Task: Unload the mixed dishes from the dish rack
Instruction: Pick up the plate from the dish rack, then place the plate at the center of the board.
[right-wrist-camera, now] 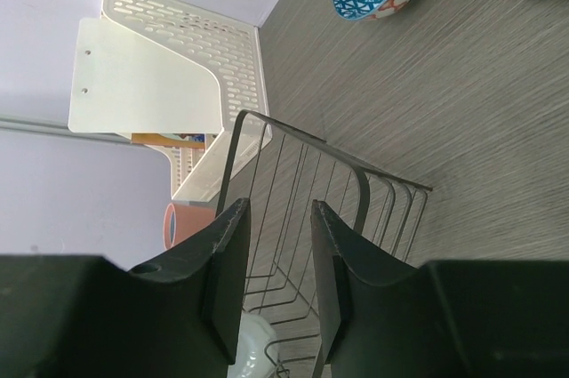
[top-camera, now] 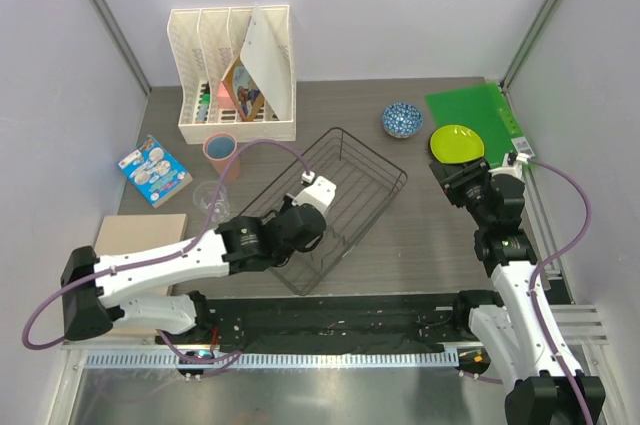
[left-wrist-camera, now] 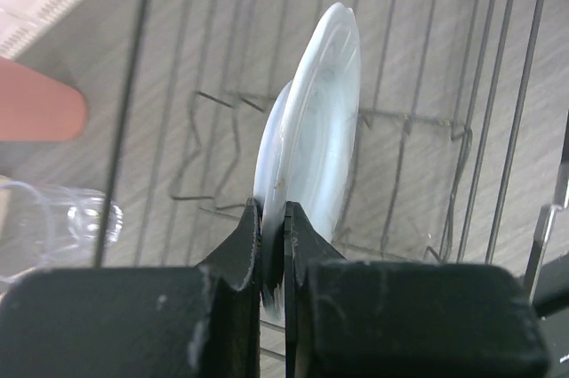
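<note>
The black wire dish rack (top-camera: 345, 195) lies mid-table. My left gripper (top-camera: 298, 229) reaches into it and is shut on the rim of a white plate (left-wrist-camera: 313, 129), which stands on edge among the rack's prongs (left-wrist-camera: 222, 138); the fingertips meet on the rim in the left wrist view (left-wrist-camera: 271, 214). The arm hides that plate from above. My right gripper (top-camera: 452, 183) is open and empty, right of the rack (right-wrist-camera: 356, 184). The white plate (right-wrist-camera: 253, 347) shows low between its fingers. On the table stand the pink cup (top-camera: 221, 153), clear tumbler (top-camera: 210, 200), blue bowl (top-camera: 402, 119) and green plate (top-camera: 457, 143).
A white slotted file organizer (top-camera: 235, 75) with papers stands at the back left. A green mat (top-camera: 475, 105) lies at the back right under the green plate. A blue packet (top-camera: 154, 171) and a tan box (top-camera: 140, 240) lie at the left.
</note>
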